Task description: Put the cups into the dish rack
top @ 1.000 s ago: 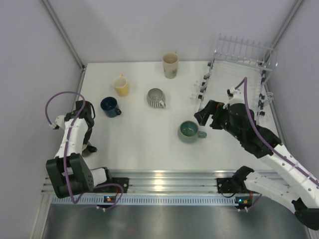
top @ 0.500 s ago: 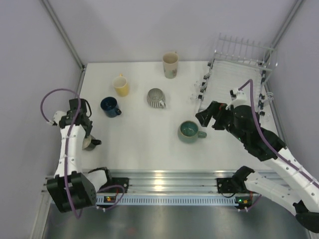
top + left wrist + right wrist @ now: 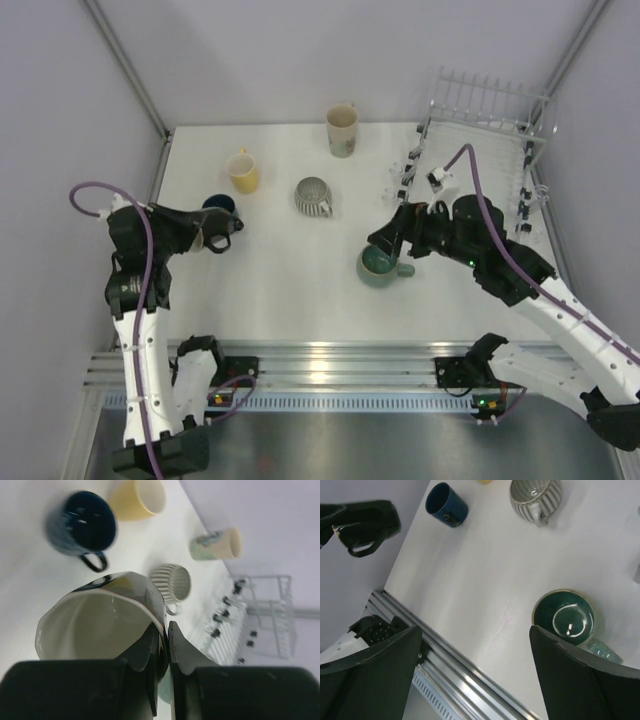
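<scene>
White table (image 3: 290,300), dish rack (image 3: 480,150) at its far right corner: the left wrist view makes plain the left gripper (image 3: 164,630) pinching the rim of the black mug (image 3: 95,622) — the right gripper (image 3: 474,630) hangs spread above the teal mug (image 3: 565,617).

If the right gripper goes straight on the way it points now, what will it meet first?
Probably the teal-green mug: its rim lies ahead of one finger of the right gripper. Depth is unclear, so the table might come first.
</scene>
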Robot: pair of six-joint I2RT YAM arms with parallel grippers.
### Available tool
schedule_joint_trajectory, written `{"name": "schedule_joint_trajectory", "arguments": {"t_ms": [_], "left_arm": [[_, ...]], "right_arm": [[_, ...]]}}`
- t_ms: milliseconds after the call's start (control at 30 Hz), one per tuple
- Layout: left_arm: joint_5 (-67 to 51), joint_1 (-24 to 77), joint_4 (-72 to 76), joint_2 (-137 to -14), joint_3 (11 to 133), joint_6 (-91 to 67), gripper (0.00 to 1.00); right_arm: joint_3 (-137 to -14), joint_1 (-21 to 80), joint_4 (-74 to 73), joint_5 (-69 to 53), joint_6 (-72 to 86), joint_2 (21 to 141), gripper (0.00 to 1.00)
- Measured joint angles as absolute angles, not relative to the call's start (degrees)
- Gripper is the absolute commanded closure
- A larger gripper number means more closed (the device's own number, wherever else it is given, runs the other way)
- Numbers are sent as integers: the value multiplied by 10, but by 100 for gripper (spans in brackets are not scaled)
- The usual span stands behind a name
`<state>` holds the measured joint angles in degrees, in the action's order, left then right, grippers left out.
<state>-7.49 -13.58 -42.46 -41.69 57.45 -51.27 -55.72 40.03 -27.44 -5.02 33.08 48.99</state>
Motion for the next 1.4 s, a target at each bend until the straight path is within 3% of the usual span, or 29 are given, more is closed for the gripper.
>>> {"name": "schedule_joint_trajectory", "arguments": {"t_ms": [167,367,767,1000,1400], "left_arm": [[-242,-136,-257,-444,463,-550,100],[-329,-128,-126,-503,403,-588,100],[-358,88,311,-681,403,-696,100],[-348,104,571,-730,390,-832,100],[-349,125,665,-744,387,-880,100]], "right_arm": [[-557,400,-245,-123,330,532,19],[-555,400,-192,-184,336,560,22],[-554,400,-52,-212,417,625,26],[-490,400,101,-227,476,634,29],[-494,402,237,-241,548,726,35]]}}
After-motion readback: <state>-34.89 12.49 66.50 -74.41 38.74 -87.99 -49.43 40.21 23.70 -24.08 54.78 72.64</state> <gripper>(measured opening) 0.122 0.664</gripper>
